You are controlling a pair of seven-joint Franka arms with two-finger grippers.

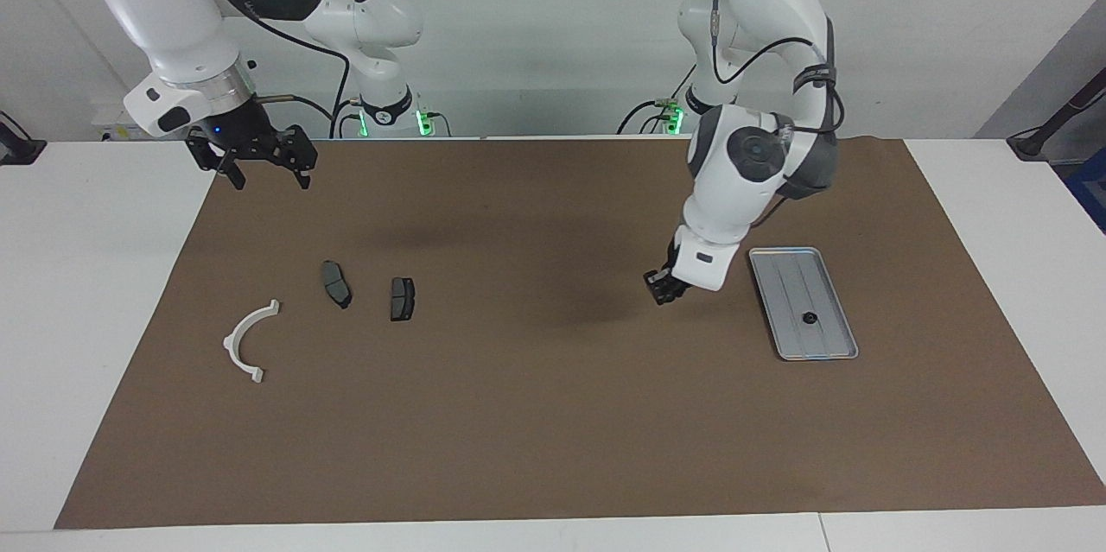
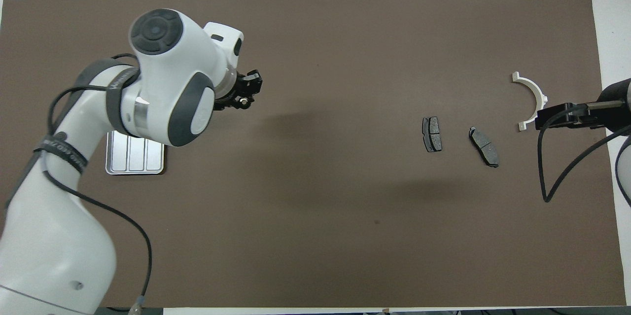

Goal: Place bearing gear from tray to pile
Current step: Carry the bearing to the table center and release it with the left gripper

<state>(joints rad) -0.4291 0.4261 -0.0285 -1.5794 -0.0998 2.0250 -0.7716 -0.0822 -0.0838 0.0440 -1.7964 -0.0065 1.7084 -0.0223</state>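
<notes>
Hanging in the facing view over the brown mat, well clear of the tray and toward the pile: the left pincer, fingertips drawn close together; cannot tell from this side what sits between them. Shows one bearing gear lying on the tray, in the half farther from the robots. Shows the right pincer waiting with fingers spread wide and empty, raised over the mat corner at the right arm's end of the desk. Places the pile nearby on the mat: white bracket, then two brake pads, apart from one another.

Looking from overhead, finds the left pincer pinching a small round piece at its tips, above bare mat. Leaves only the nearer end of the tray uncovered, the rest hidden under the left arm. Sets the right pincer just beside the bracket in this view.
</notes>
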